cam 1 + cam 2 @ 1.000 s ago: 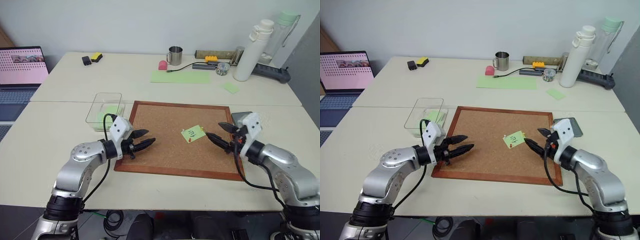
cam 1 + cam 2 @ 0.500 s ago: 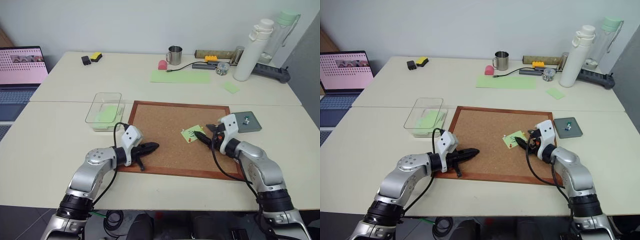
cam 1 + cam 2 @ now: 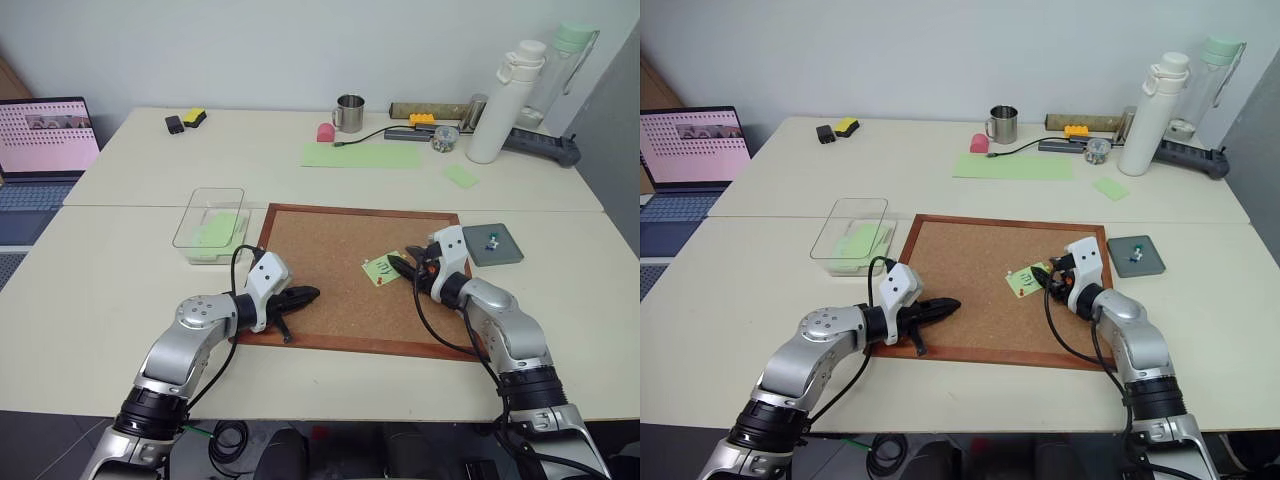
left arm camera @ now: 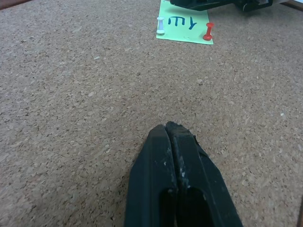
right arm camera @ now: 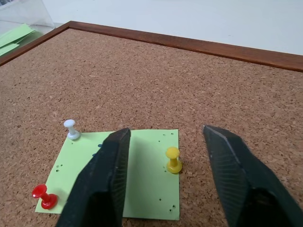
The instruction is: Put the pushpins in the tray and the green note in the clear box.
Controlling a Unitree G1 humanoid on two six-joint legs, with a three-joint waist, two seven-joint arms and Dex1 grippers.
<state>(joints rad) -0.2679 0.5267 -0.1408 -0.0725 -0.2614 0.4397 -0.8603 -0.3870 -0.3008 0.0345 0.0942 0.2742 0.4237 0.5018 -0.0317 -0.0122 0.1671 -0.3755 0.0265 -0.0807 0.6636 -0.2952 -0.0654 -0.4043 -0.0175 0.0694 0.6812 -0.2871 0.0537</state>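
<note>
Green note (image 5: 124,177) lies on corkboard (image 3: 330,250), held by 3 pushpins: white (image 5: 72,129), red (image 5: 44,196), yellow (image 5: 173,160).

Pins: tiny, hard, slick heads; take by head, pull straight out. Note: thin, limp, prob. tears if dragged.

Right gripper (image 5: 165,142) jaws spread, straddling yellow pin. Left gripper (image 4: 171,128) pressed together, empty.

Scribble reads "my".

Corkboard (image 3: 340,270) laid near the table's (image 3: 100,290) front edge, note (image 3: 384,267) pinned toward its right side, pins (image 5: 173,159) stuck at its corners, box (image 3: 210,223) beside the left edge, tray (image 3: 505,248) beside the right.
</note>
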